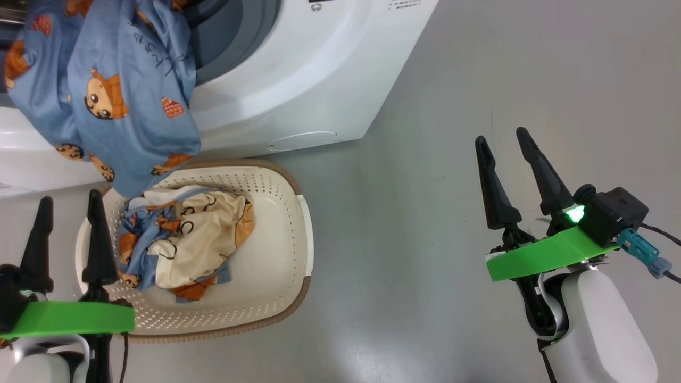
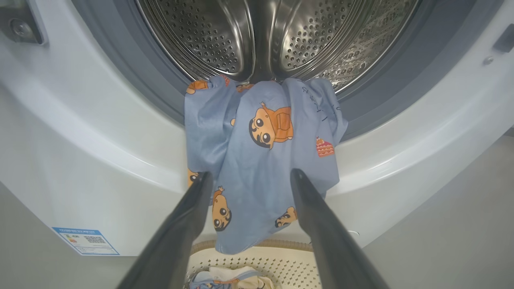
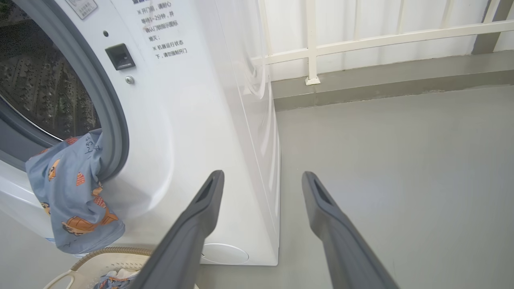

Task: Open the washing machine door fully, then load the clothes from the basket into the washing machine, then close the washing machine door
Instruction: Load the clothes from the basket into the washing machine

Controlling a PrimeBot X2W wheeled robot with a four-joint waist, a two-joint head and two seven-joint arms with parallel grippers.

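Note:
A light-blue piece of the clothes [image 1: 122, 101] hangs out of the washing machine [image 1: 298, 90] mouth, draped over the grey gasket and down toward the basket [image 1: 282, 234]. More clothes [image 1: 186, 239], blue and cream, lie in the basket's left half. My left gripper [image 1: 69, 205] is open over the basket's left rim with nothing between its fingers; in the left wrist view the hanging blue piece [image 2: 261, 160] sits beyond the open left gripper [image 2: 249, 180]. My right gripper [image 1: 503, 141] is open above bare floor, right of the basket. The washing machine door is out of view.
The steel drum [image 2: 257, 36] shows behind the hanging cloth. A blue label sticker [image 2: 85, 241] is on the machine's lower front. Grey floor [image 1: 452, 80] spreads right of the machine, with a white railing [image 3: 361, 40] along the wall behind.

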